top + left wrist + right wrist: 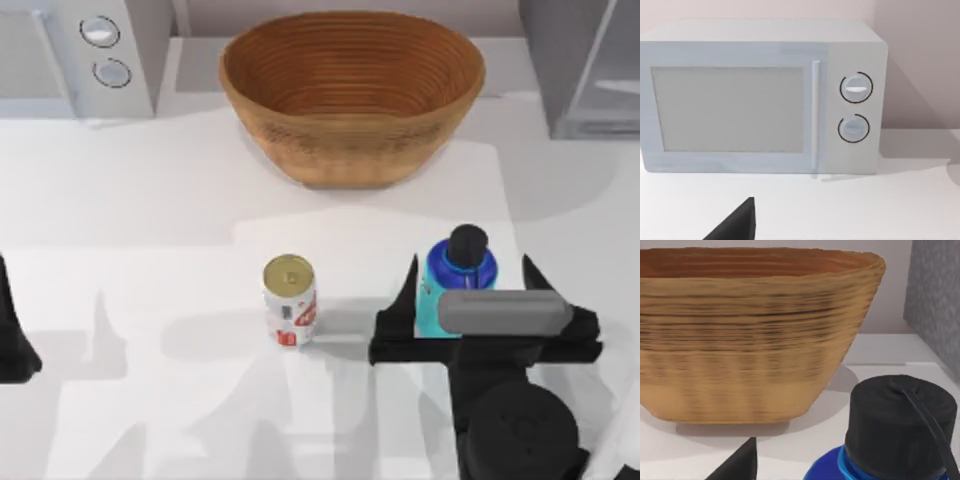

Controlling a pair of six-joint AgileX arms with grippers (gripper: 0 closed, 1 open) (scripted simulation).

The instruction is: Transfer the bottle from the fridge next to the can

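In the top view the bottle [458, 275] stands upright on the counter [150, 200], right of centre in the lower half of the frame, with its cap [467, 241] pointing up. It sits between the two dark fingers of the right gripper [470, 285], one finger at its left flank and one at its right, so the jaws are spread clearly wider than the bottle's body. There is a gap between the bottle and the right finger. The right wrist view shows the cap close below the camera, with the basket [750, 335] beyond it.

The can [290, 300] stands upright to the bottle's left, lower centre of the frame, apart from it with bare counter between. The fridge [585, 65] is in the upper right corner, well away, so the bottle is already out of it.

The relation that counts is this: the can lies straight left of the jaws, both things have vertical axes, and the right arm is the nearer. Any closing of the gap would run leftward.

The left gripper [15, 335] is parked at the left edge, facing the microwave [762, 97].
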